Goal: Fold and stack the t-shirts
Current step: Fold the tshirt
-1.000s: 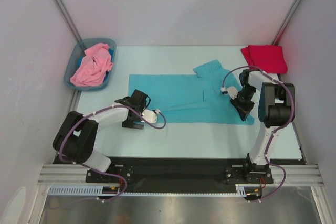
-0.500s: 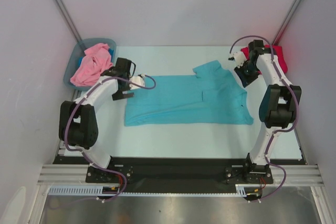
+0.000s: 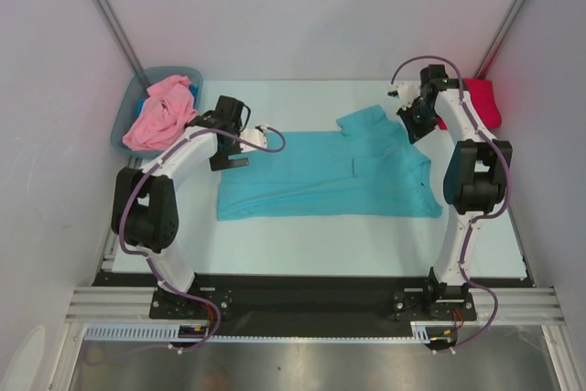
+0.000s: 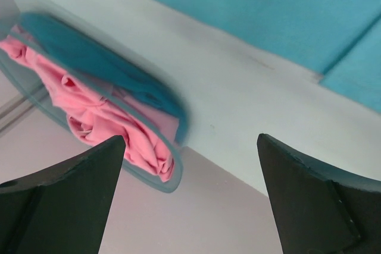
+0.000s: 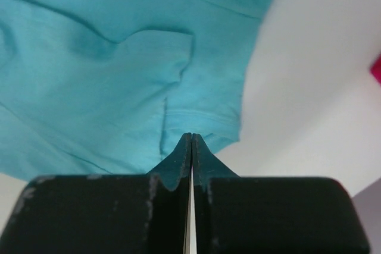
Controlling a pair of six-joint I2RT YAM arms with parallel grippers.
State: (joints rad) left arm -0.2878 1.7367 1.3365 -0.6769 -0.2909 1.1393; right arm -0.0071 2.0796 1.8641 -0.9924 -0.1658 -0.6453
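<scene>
A teal t-shirt [image 3: 311, 171] lies spread flat across the table, its collar toward the right. My right gripper [image 3: 414, 125] is shut and hovers at the shirt's far right sleeve [image 5: 119, 57]; in the right wrist view the gripper [image 5: 191, 136] has its fingertips pressed together with no cloth seen between them. My left gripper [image 3: 222, 137] is wide open above the shirt's far left corner, between shirt and bin; in the left wrist view the gripper [image 4: 187, 147] holds nothing. A folded red t-shirt [image 3: 481, 103] lies at the back right. A crumpled pink t-shirt [image 3: 160, 112] fills the bin.
The grey-blue bin [image 3: 124, 135] stands at the back left against the wall, and in the left wrist view the bin [image 4: 149, 176] is close to the open fingers. Walls close the table in at left, back and right. The right arm reaches over in front of the red t-shirt.
Both arms swung from the shirt's near edge to its far side. The left gripper then drifted slightly right. The right gripper moved from the near right corner to the far sleeve, opening briefly and shutting again.
</scene>
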